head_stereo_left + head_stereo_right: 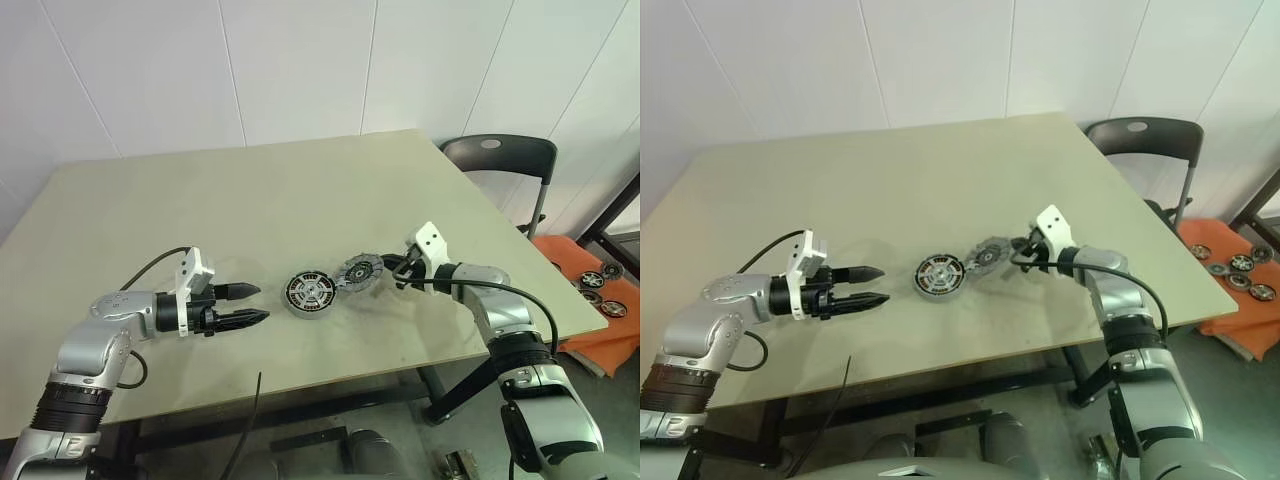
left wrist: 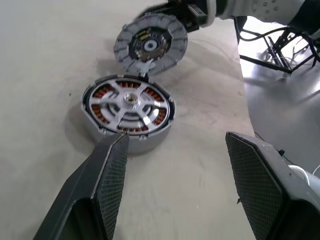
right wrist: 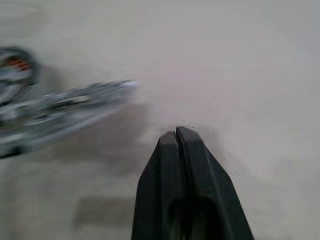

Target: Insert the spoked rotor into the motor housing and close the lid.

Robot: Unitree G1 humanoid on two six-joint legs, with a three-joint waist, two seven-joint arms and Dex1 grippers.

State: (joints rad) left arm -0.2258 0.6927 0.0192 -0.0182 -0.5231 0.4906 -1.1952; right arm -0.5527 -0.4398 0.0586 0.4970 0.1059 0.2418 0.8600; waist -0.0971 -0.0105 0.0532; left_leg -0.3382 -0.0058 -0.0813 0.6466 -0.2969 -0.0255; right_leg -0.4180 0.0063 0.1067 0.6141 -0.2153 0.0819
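Note:
The motor housing [image 1: 310, 294] lies near the table's front middle, with copper windings and a silvery wall [image 2: 148, 143]. The spoked rotor [image 2: 128, 100] sits inside it, black rim and pale spokes facing up. Just right of the housing, the lid [image 1: 358, 272] stands tilted, its lower edge at the housing's rim [image 2: 150, 45]. My right gripper [image 1: 389, 268] is shut beside the lid's far edge. In the right wrist view its fingertips [image 3: 176, 133] are pressed together with nothing between them and the lid [image 3: 65, 107] is off to one side. My left gripper [image 1: 262, 303] is open and empty, left of the housing.
A black chair [image 1: 500, 155] stands past the table's right corner. An orange tray [image 1: 590, 310] on the right holds several more motor parts. The table's front edge [image 1: 330, 385] runs close below both grippers.

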